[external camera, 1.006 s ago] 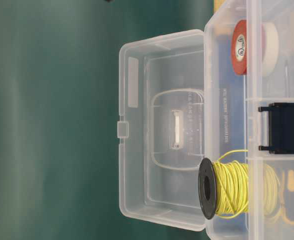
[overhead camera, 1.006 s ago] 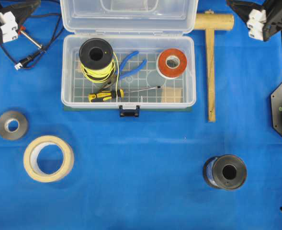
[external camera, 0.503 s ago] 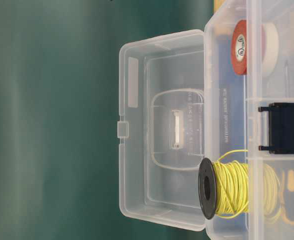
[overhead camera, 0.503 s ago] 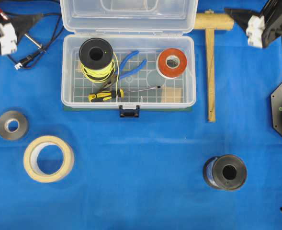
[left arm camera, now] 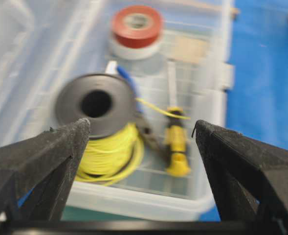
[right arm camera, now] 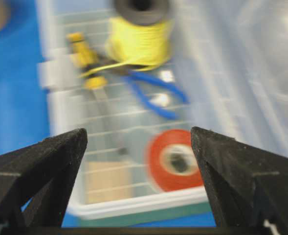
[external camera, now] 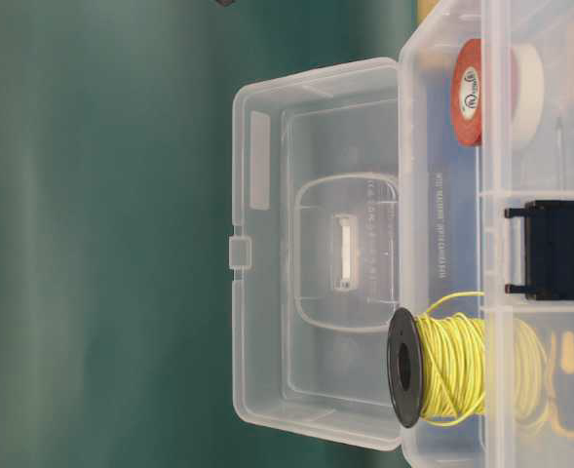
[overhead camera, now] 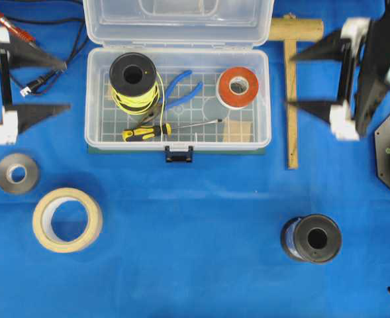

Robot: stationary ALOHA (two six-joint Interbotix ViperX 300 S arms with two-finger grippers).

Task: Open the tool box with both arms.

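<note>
Tool box (overhead camera: 178, 99) sitting at far edge of surface (overhead camera: 195, 265), mid-width, lid (overhead camera: 178, 20) standing fully open. Judging case light, stiff, slick clear plastic; best hold looking like lid rim or dark latch (overhead camera: 179, 154) at near wall.

My left tool (overhead camera: 55, 86) hanging off box's left wall, fingers spread apart, gripping nothing. My right tool (overhead camera: 300, 79) off right wall, likewise spread, empty.

Overhead showing both tools flanking box. Table-level showing lid upright, box body and some contents. Wrist views showing contents close: yellow wire spool (left arm camera: 102, 122), red tape (right arm camera: 175, 161), screwdriver (left arm camera: 175, 147).
</note>
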